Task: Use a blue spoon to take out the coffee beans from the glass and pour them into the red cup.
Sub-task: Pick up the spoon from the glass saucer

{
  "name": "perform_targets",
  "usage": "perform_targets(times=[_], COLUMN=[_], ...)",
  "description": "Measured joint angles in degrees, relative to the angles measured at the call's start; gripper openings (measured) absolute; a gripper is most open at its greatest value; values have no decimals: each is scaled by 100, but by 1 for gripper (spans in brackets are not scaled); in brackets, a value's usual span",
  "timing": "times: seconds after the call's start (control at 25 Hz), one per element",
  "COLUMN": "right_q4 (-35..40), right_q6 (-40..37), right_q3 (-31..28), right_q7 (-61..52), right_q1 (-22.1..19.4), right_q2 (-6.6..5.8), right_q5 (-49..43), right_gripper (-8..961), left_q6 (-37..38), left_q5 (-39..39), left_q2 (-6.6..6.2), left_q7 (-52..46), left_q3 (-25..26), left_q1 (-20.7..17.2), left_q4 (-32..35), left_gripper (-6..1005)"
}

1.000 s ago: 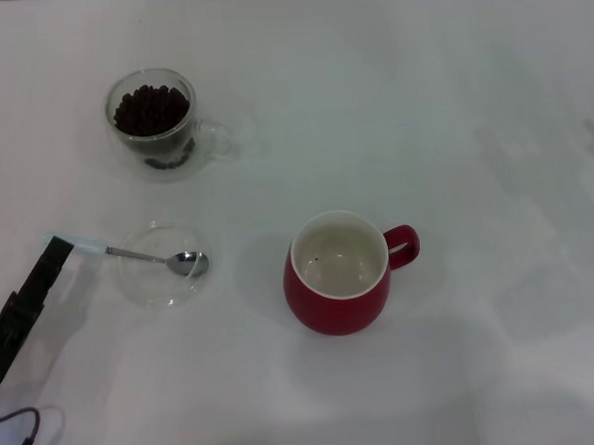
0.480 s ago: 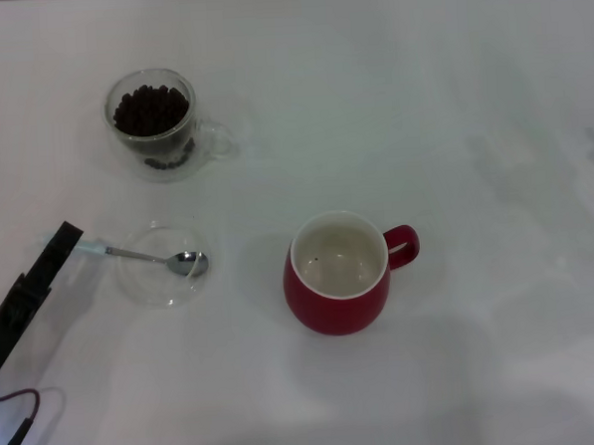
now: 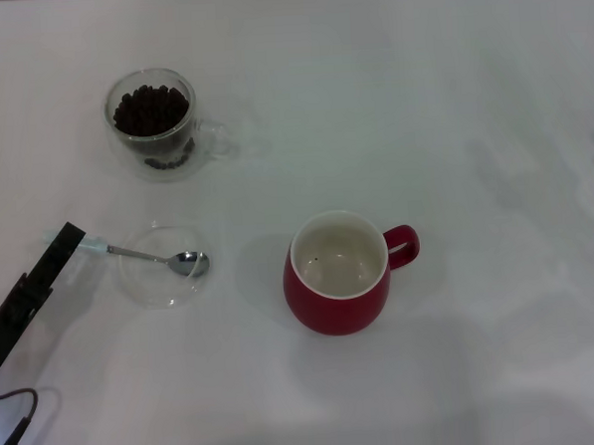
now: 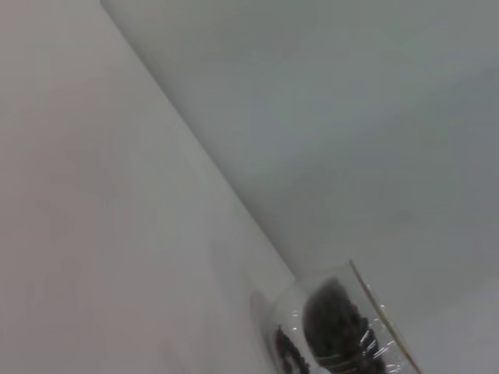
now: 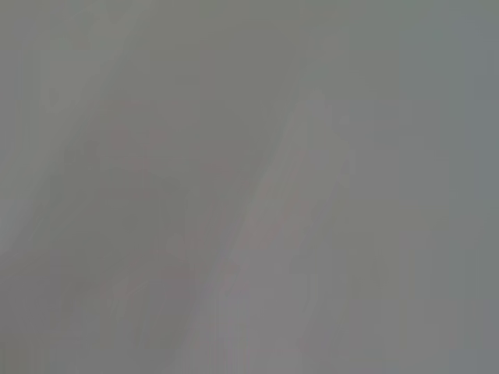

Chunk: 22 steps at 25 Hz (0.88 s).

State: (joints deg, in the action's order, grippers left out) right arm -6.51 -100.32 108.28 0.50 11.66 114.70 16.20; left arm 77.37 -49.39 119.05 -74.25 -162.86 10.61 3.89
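The blue spoon [image 3: 149, 256] lies with its metal bowl in a flat clear dish [image 3: 163, 264] at the left, its pale handle pointing left. My left gripper [image 3: 65, 241] comes in from the lower left and its tip sits over the end of that handle, hiding part of it. The glass [image 3: 154, 125] stands at the back left, full of dark coffee beans [image 3: 150, 109], and also shows in the left wrist view as the glass [image 4: 335, 327]. The red cup [image 3: 340, 275] stands near the middle, its handle to the right, with a speck inside. My right gripper is out of view.
A white table [image 3: 471, 124] carries everything. A thin cable [image 3: 13, 417] loops at the lower left corner. The right wrist view shows only a blank grey surface.
My left gripper's tip has shifted slightly right and farther away, onto the end of the spoon's handle. The spoon, glass and cup have not moved.
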Motion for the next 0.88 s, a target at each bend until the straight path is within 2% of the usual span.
perform_targets(times=[0.88], right_q4=[1], right_q6=[-182], right_q3=[0], right_q7=[12], right_q1=[-32], right_q2=[24], right_q5=[-4], right_gripper=[883], left_q6=[-119], left_q5=[121], left_q2=[3], left_q7=[-206], left_q3=[0], left_q1=[247], left_q4=[-143], left_gripper=[614])
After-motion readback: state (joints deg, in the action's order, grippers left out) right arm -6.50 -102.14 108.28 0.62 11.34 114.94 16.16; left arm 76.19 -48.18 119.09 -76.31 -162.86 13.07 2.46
